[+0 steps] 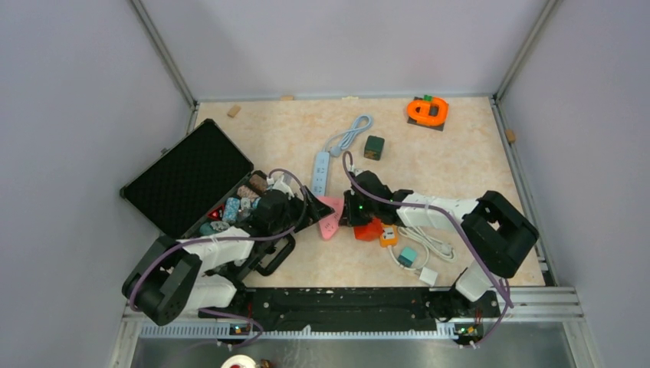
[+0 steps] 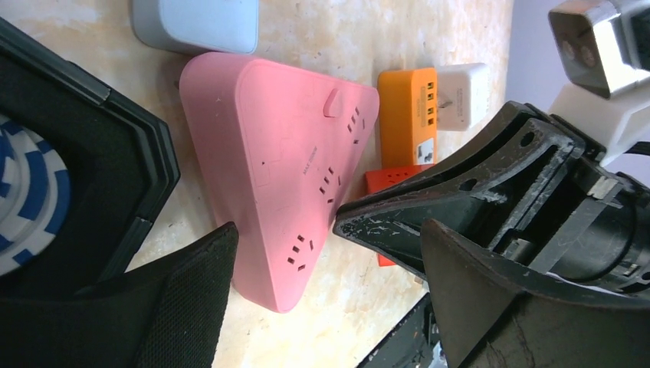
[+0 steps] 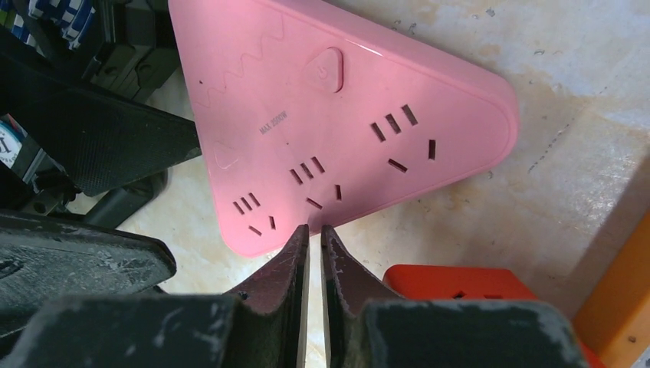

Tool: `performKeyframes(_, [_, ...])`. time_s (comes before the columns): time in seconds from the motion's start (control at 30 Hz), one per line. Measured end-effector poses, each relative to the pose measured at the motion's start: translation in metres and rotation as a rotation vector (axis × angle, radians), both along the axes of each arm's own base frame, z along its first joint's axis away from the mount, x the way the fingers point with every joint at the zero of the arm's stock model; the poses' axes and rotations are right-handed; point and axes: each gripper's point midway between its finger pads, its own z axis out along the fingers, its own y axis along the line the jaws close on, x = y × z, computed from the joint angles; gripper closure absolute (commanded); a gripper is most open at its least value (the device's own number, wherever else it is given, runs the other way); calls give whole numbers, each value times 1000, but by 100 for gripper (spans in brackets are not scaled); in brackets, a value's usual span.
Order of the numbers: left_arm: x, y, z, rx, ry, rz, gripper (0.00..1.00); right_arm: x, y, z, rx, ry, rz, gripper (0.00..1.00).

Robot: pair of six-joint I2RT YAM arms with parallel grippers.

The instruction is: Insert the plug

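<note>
The right gripper is closed to a sliver. Its scuffed black fingers are brought together at the near edge of the pink power strip, though contact with that edge cannot be judged. The left gripper is spread wide at the strip's other side, its fingers cut off by the frame's lower edge. The strip is a smooth, rounded plastic triangle laid flat on the mottled beige table, slotted sockets upward. A red block is largely hidden behind the right fingers. A white plug on a coiled cable lies near the right arm's base, too small for detail.
</note>
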Motion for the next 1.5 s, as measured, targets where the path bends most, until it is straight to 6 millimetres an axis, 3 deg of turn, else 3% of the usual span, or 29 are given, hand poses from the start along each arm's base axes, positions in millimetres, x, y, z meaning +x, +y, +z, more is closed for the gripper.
performKeyframes(0.37, [1, 2, -5, 132, -10, -36, 6, 5, -7, -3, -42, -14, -45, 95])
performKeyframes(0.67, [19, -12, -10, 194, -14, -81, 10, 13, -23, -6, -103, -35, -99, 95])
performKeyframes(0.9, [33, -19, -14, 182, -25, -68, 13, 15, -36, 4, 15, -4, -120, 57])
performKeyframes(1.03, [29, -26, -17, 178, -19, -84, 4, 20, -38, 10, 98, 15, -136, 34])
performKeyframes(1.2, [31, -26, -17, 207, -13, -65, 1, 10, -52, -9, 82, 89, -154, 27])
performKeyframes(1.5, [49, -36, -22, 232, 3, -67, 7, 21, -38, -9, 128, 98, -150, 27])
